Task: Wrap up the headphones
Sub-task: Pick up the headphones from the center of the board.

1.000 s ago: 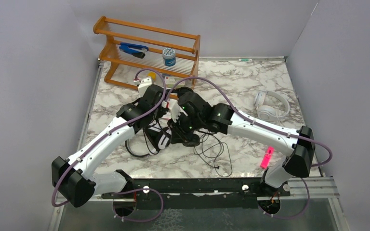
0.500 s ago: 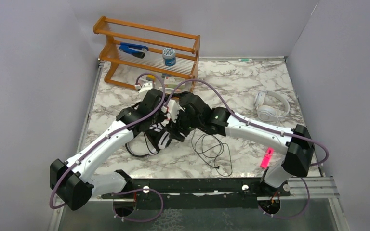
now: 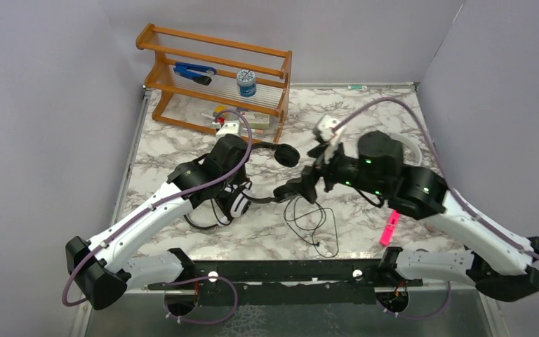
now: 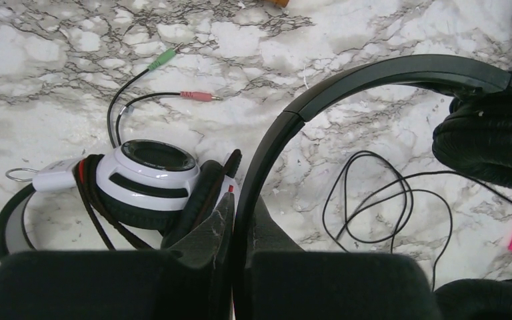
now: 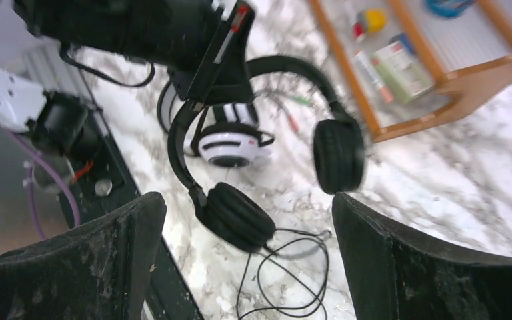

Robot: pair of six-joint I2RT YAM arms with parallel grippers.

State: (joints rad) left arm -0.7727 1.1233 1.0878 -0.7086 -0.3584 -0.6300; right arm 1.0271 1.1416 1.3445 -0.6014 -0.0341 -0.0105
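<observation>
Top view: The left gripper [image 3: 242,177] is clamped on the headband of the black headphones [image 3: 287,155], at the middle of the table [image 3: 365,112]. One ear cup sits to the far side and one to the near side. Their cord [image 3: 311,219] lies in loose loops on the table, just near of them. The white headphones with black pads [image 3: 236,203] lie under the left arm. The all-white headphones [image 3: 410,144] lie far right, partly hidden behind the right arm. The right gripper [image 3: 310,175] is just right of the black headphones. A wooden rack [image 3: 214,77] stands far left. A pink object [image 3: 389,229] lies near right.

Left wrist view: The fingers are pressed together on the black headband. Beyond them lie the white headphones with black pads, and a green plug [image 4: 162,59] beside a pink plug [image 4: 197,96].

Right wrist view: The fingers are wide apart and hold nothing. The black headphones hang from the left gripper. Whether the lower cup touches the table cannot be told.
</observation>
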